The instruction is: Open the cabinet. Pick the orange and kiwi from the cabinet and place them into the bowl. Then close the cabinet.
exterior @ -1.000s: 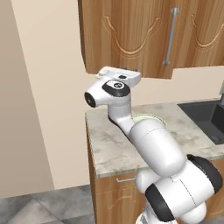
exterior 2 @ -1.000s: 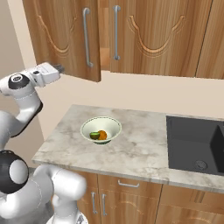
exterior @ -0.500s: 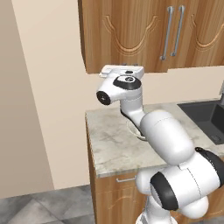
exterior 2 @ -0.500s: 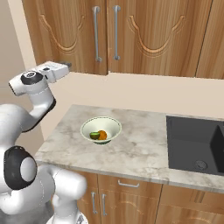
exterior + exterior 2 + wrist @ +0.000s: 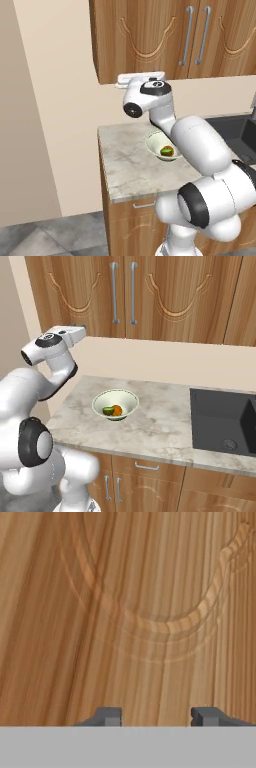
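A marble worktop (image 5: 160, 426) carries one bowl (image 5: 116, 404) near its left end, holding one orange (image 5: 117, 410) and one kiwi (image 5: 108, 411); beside it, a sink (image 5: 225, 418). Above, the cabinet (image 5: 135, 296) stands closed, the empty gripper (image 5: 156, 716) parted before its door.

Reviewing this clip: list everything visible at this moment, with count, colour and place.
cabinet: one, brown wood-grain, on the wall above the counter, doors shut
handles: two, silver vertical bars, at the doors' meeting edges
bowl: one, pale greenish-white, on the counter
orange: one, orange, inside the bowl
kiwi: one, green, inside the bowl beside the orange
counter: one, marbled grey
sink: one, dark, right part of the counter
lower unit: brown wood, under the counter
gripper: one, dark fingers apart, empty, facing the cabinet door
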